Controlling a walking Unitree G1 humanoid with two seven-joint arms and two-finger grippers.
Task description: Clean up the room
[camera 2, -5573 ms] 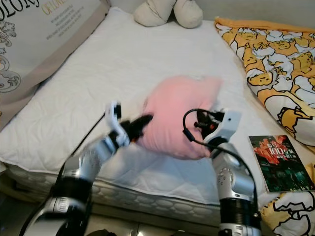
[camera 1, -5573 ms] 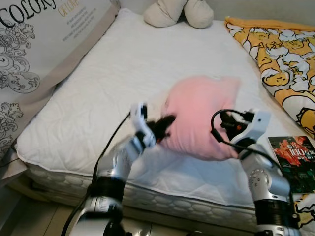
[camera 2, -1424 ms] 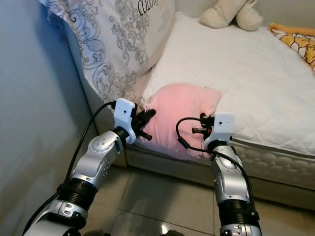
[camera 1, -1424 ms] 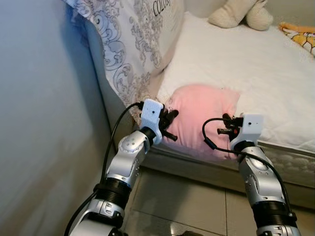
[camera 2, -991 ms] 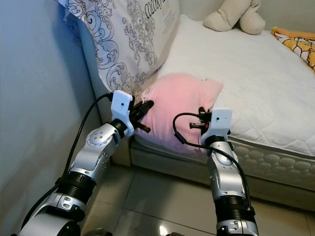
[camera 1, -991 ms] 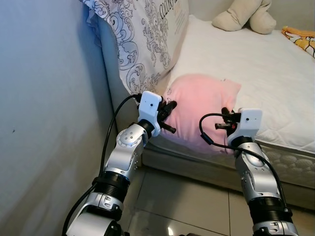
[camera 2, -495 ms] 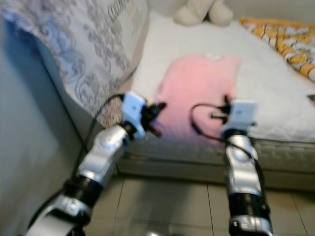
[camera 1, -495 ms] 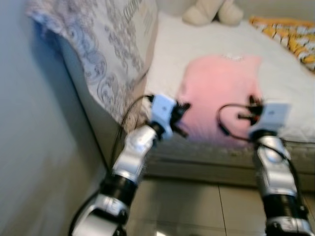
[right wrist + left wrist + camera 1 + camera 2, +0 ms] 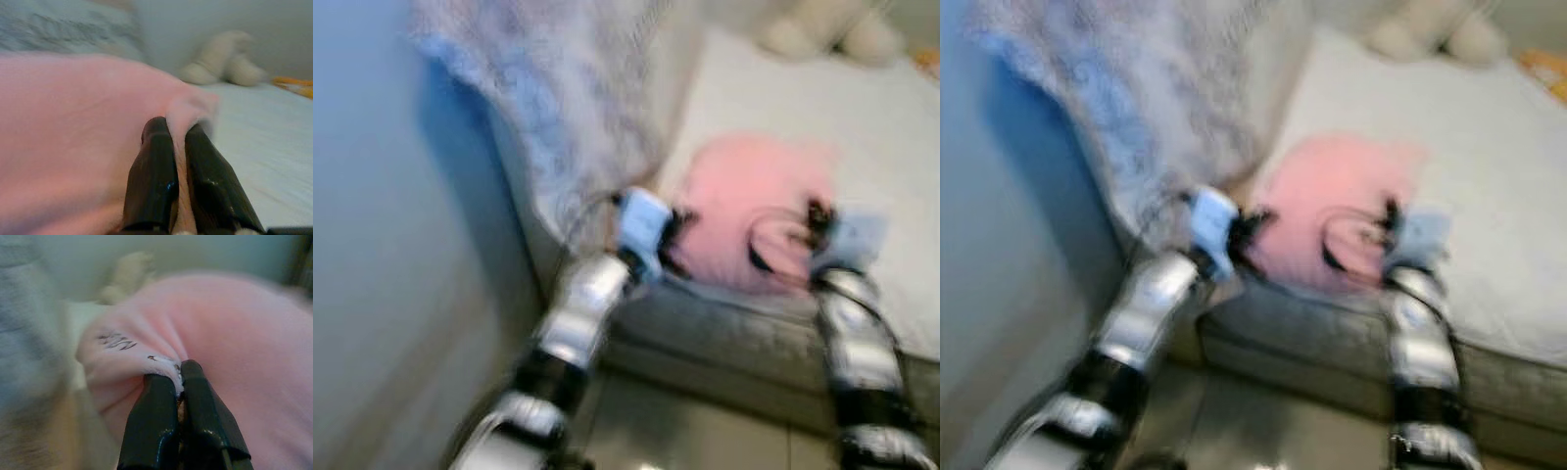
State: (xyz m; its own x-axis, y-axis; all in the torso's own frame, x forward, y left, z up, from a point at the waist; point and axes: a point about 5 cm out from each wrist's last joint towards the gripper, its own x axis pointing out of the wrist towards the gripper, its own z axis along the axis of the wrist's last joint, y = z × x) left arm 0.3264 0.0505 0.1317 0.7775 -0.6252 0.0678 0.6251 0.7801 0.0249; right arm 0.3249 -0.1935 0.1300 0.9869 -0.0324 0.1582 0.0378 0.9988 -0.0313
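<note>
head views are motion-blurred. pink pillow (image 9: pixel 749 211) is held up by both grippers over the near left corner of the bed (image 9: pixel 891 147), hanging slightly over its near edge.

left gripper (image 9: pixel 177 368): fingers pinched tight together on a bunched fold at one corner of the pink pillow, fabric squeezed between the tips. from the head it's at the pillow's left side, just off the mattress corner.

right gripper (image 9: pixel 178 128): fingers nearly together with a ridge of the pink pillow's fabric clamped between them, at the pillow's right side. both silver arms reach forward from the near edge, one on each side of the pillow, black cable looped by the right wrist.

large patterned grey-white cushion (image 9: pixel 558 108) stands upright along the left side of the bed, against the blue-grey wall (image 9: pixel 382 245), just beside the pillow. beige plush toy (image 9: pixel 1430 34) lies at the far end of the mattress, well apart from the pillow. a sliver of yellow-orange bedding (image 9: pixel 298 85) shows at the far right. tiled floor (image 9: pixel 1263 421) in front of the bed.
</note>
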